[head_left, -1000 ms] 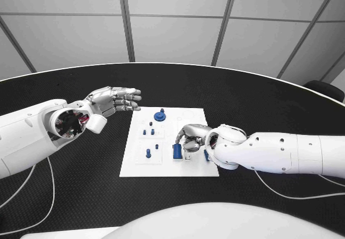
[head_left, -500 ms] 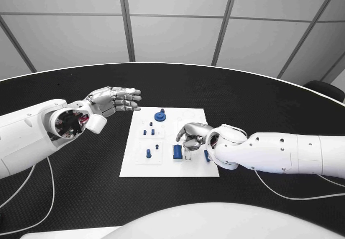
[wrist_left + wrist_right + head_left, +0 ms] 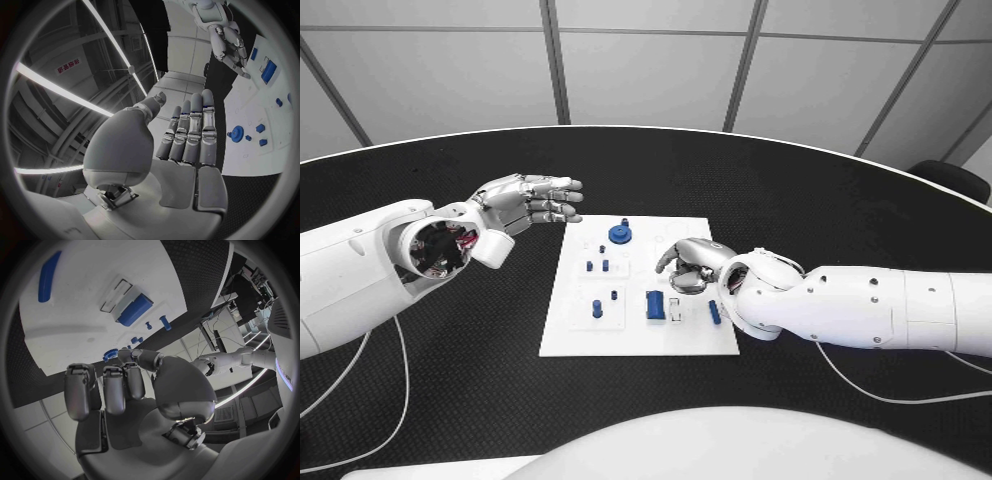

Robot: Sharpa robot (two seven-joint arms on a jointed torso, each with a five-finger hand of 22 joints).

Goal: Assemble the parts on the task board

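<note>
The white task board [image 3: 574, 335] lies mid-table. On it are a blue block [image 3: 655, 304], a long blue piece [image 3: 714, 312], a round blue knob [image 3: 620, 234] at the far edge and several small blue pegs [image 3: 597, 307]. My right hand [image 3: 687, 266] hovers over the board just beyond the block, fingers loosely bent, holding nothing. In the right wrist view this right hand [image 3: 119, 390] has empty fingers, with the block [image 3: 133, 310] and the long piece [image 3: 49, 275] past them. My left hand [image 3: 531, 201] is raised left of the board, fingers straight and empty, as the left wrist view of that hand [image 3: 184, 142] confirms.
A white slot [image 3: 675, 308] sits beside the blue block. Black table [image 3: 459, 360] surrounds the board on all sides. A thin cable [image 3: 387, 400] trails under the left arm, and another cable [image 3: 877, 392] under the right arm.
My right hand has moved away from over the blue block and drawn back toward the board's far side; the block stays on the board. The left hand has not moved.
</note>
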